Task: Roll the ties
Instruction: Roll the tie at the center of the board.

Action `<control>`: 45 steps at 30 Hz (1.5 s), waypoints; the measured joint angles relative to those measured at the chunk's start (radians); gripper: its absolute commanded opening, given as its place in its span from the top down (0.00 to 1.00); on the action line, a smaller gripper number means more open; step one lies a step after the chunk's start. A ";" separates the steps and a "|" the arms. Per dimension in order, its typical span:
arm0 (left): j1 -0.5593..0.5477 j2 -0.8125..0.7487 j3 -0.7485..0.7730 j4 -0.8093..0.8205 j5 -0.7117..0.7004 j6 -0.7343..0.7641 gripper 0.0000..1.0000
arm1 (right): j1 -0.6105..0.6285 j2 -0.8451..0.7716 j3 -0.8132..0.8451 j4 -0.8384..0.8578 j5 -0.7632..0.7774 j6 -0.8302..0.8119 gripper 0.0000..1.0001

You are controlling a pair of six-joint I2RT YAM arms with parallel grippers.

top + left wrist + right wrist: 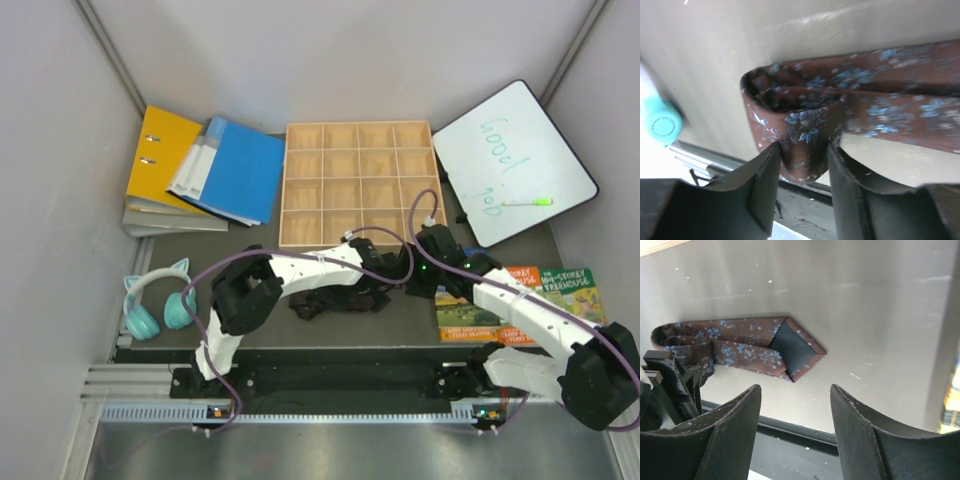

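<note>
Tie (740, 347), brown with small blue flowers, lies on the dark grey mat (400, 330) on the near side of the wooden grid tray (290, 185). Its pointed end is flat with the dark lining turned up, and the other end is doubled over into a loose fold. From above you barely see it: the left arm (310, 265) and the right arm (520, 305) meet over it, and only a dark lump shows beneath them.

The left gripper (805, 160) has that fold sitting between its two fingers (765, 175), with cloth touching both. Whether they pinch it or merely flank it I cannot tell, even from the close view. How many layers the fold has is unclear too, since the cloth there is blurred and the rest of the tie runs out of that picture on the right. The right gripper (795, 390) hangs over bare mat near the pointed end, jaws apart and nothing between them.

Round about, the mat carries several other things:
- a yellow binder (160, 160) and a blue folder (235, 170) at the far left
- teal cat-ear headphones (158, 300) at the near left
- a whiteboard (515, 150) with green writing and a green marker (527, 201) at the far right
- colourful books (560, 285), partly under the right arm

Pale walls (330, 60) close in three sides — a metal rail (330, 410) runs along the near edge.
</note>
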 measured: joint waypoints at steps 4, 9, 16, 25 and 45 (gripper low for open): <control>0.000 0.025 0.056 0.005 0.018 0.009 0.35 | -0.015 -0.021 0.000 -0.032 0.012 0.000 0.41; -0.005 0.026 0.084 0.050 0.061 0.024 0.33 | -0.054 -0.079 0.000 -0.058 0.011 -0.004 0.40; -0.010 -0.034 0.069 0.150 0.113 0.045 0.28 | -0.080 -0.156 0.026 -0.090 -0.001 -0.010 0.38; 0.026 -0.377 -0.047 0.208 0.106 0.055 0.35 | -0.079 -0.145 0.035 -0.059 -0.072 -0.007 0.39; 0.383 -1.055 -0.731 0.323 0.341 0.039 1.00 | 0.294 0.533 0.605 -0.035 0.032 -0.019 0.42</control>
